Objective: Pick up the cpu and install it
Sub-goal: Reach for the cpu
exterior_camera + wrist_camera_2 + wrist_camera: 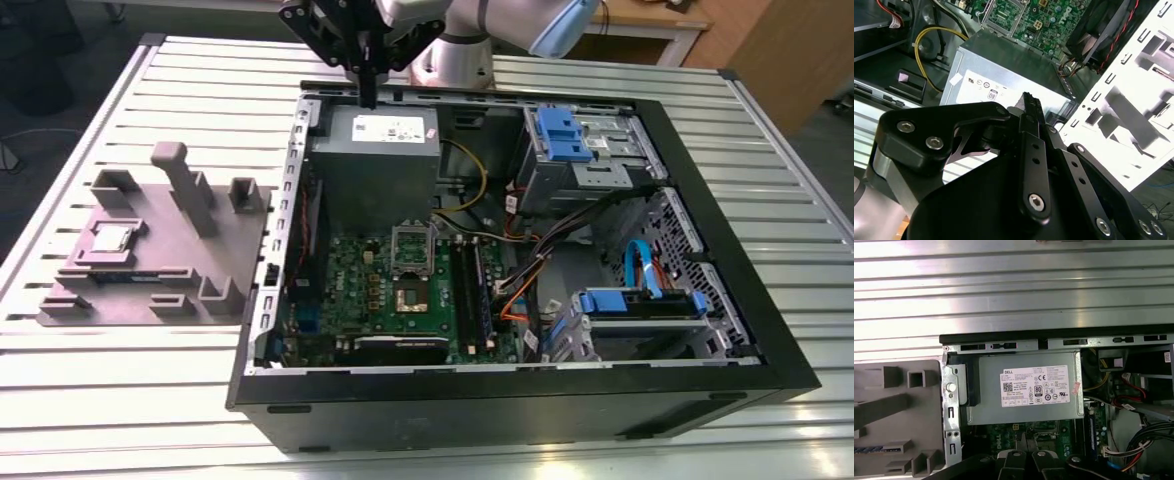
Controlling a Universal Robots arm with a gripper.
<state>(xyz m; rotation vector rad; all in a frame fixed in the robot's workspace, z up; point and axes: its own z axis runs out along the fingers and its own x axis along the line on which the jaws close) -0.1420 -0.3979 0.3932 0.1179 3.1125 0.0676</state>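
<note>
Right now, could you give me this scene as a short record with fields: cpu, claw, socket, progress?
cpu: the cpu lies flat on the grey holder tray, outside the computer case, at the exterior view's left
claw: the claw hangs over the power supply, well apart from the cpu
socket: the socket on the motherboard appears empty
progress: cpu not yet picked up
</note>
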